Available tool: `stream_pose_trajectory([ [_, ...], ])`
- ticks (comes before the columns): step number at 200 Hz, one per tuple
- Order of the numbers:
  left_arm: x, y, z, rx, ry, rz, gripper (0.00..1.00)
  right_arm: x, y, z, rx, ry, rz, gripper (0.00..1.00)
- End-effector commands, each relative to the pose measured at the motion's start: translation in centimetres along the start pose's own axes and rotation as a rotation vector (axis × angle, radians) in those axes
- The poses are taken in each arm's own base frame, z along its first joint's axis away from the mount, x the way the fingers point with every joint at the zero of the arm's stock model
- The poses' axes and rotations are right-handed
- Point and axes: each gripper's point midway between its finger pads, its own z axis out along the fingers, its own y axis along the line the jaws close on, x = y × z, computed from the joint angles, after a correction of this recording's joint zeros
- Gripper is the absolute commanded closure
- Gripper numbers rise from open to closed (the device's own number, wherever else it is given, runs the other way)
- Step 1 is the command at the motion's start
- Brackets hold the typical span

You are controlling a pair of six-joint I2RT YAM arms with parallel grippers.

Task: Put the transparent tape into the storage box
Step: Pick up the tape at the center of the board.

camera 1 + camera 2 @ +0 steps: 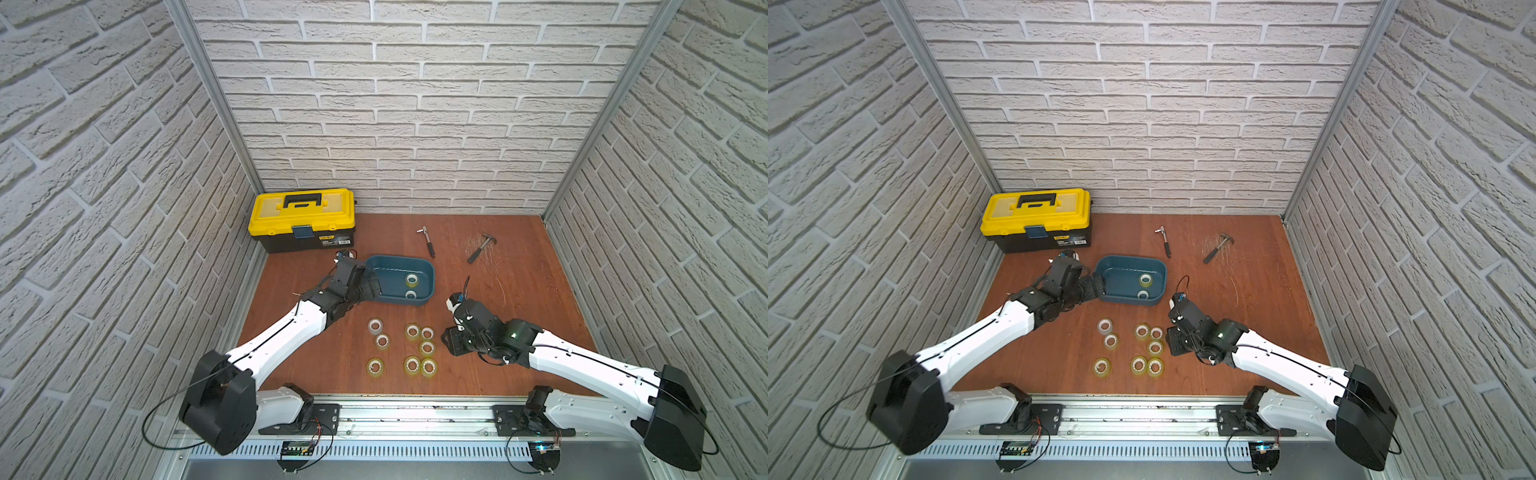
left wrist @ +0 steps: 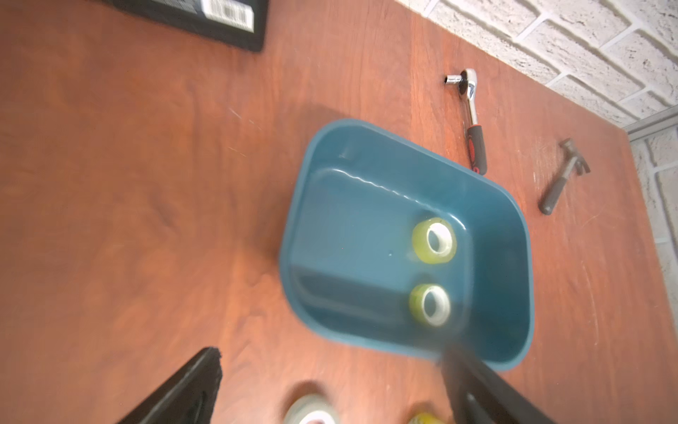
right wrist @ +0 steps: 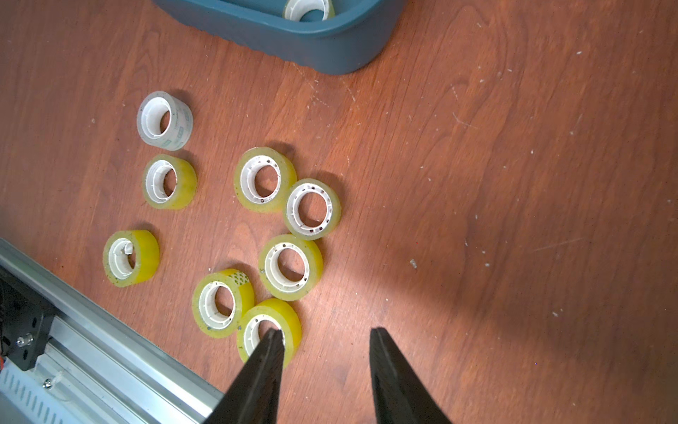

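Right wrist view: right gripper (image 3: 326,332) hovering, jaws apart, empty. Nearest yellowish transparent tape roll (image 3: 290,316) is lying flat, hole up, at one fingertip, with a neighbouring roll (image 3: 223,303) touching it and crowding the grasp. Teal rectangular plastic storage box (image 3: 330,47) is sitting beyond, already holding two rolls. Left gripper (image 2: 330,352) is hanging spread and empty at the box's end.

Storage box (image 3: 323,51) partly beyond wrist view
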Motion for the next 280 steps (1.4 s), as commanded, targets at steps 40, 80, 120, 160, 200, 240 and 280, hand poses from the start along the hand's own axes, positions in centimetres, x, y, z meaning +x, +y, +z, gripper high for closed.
stream_pose_trajectory([
  [40,-7.8,3.3,-8.6,-0.009,-0.083,0.158,0.02,-0.3,1.6,2.7,-0.049,0.022,0.024,0.56],
  [80,-10.6,3.6,-8.6,0.031,-0.124,0.267,0.02,-1.0,1.3,4.3,0.007,0.020,0.037,0.55],
  [120,-10.4,4.5,-6.5,0.010,-0.176,0.275,0.02,-1.8,1.4,5.6,0.052,0.036,0.027,0.56],
  [160,-9.2,5.7,-7.0,-0.011,-0.256,0.303,0.02,-2.2,1.1,6.5,0.106,0.058,0.000,0.56],
  [200,-9.5,5.8,-7.4,-0.022,-0.268,0.304,0.02,-2.1,0.4,7.7,0.169,0.088,-0.015,0.57],
  [240,-9.2,5.6,-7.4,-0.016,-0.239,0.312,0.02,-1.8,0.2,9.0,0.195,0.114,-0.021,0.60],
  [280,-9.3,5.9,-8.1,-0.032,-0.274,0.317,0.02,-0.6,-0.3,9.9,0.199,0.135,0.002,0.66],
])
